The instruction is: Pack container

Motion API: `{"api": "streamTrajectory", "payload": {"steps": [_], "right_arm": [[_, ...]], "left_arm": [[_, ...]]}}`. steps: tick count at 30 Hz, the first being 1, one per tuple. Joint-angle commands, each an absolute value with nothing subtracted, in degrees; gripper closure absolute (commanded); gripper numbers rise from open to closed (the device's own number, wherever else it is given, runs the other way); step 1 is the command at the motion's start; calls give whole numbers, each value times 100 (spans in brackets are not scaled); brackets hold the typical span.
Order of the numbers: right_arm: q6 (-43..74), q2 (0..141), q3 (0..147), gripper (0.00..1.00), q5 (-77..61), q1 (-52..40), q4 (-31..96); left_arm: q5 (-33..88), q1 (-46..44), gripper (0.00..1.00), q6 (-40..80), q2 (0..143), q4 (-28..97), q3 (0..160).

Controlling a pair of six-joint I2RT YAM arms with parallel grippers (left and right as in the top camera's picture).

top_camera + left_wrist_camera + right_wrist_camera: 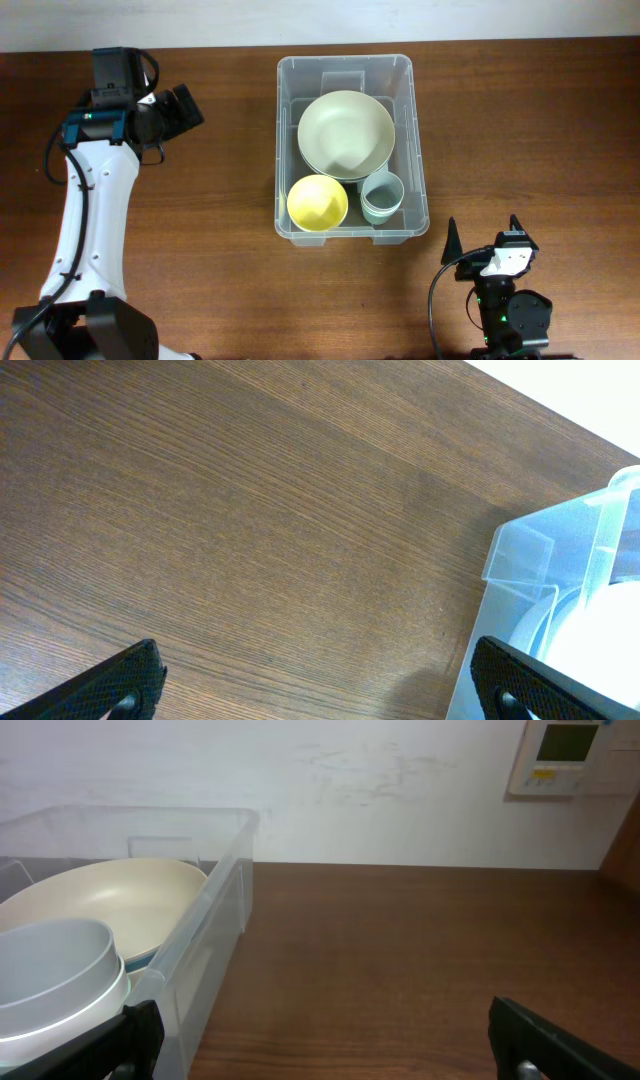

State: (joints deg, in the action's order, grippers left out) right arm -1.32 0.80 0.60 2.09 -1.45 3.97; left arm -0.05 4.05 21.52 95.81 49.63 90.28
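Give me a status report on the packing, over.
Both open, empty: left claw, right claw. In the container: cream bowl, yellow bowl, pale blue cup. Nothing in the way.

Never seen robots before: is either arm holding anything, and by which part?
Nothing is held. The jaws of the left gripper and right gripper stand open, empty, clear of the container.
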Motion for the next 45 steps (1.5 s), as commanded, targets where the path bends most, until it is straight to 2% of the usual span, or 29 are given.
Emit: {"api": "streamTrajectory", "payload": {"steps": [1, 8, 13, 26, 30, 35, 42, 45], "right_arm": [[-128, 21, 32, 1, 303, -110, 436], [-128, 21, 32, 1, 303, -110, 436], [-128, 21, 32, 1, 303, -110, 438], [-128, 21, 32, 1, 303, -110, 436], [-128, 21, 32, 1, 303, -110, 438], [-128, 21, 32, 1, 303, -110, 436], [-128, 21, 32, 1, 303, -110, 438], [-128, 21, 32, 1, 303, -110, 436]], "left_arm": [[-27, 429, 0, 2180, 9590, 4950, 9133], [-25, 386, 0, 2182, 9452, 5017, 9124], [-54, 377, 0, 2180, 8374, 5374, 9122], [-582, 379, 0, 2185, 3356, 9338, 9122], [-561, 379, 0, 2187, 2775, 9539, 9015], [-534, 379, 0, 2187, 2368, 8650, 8138], [30, 379, 0, 2187, 2012, 4987, 4978], [95, 379, 0, 2187, 1938, 2788, 3433]]}}
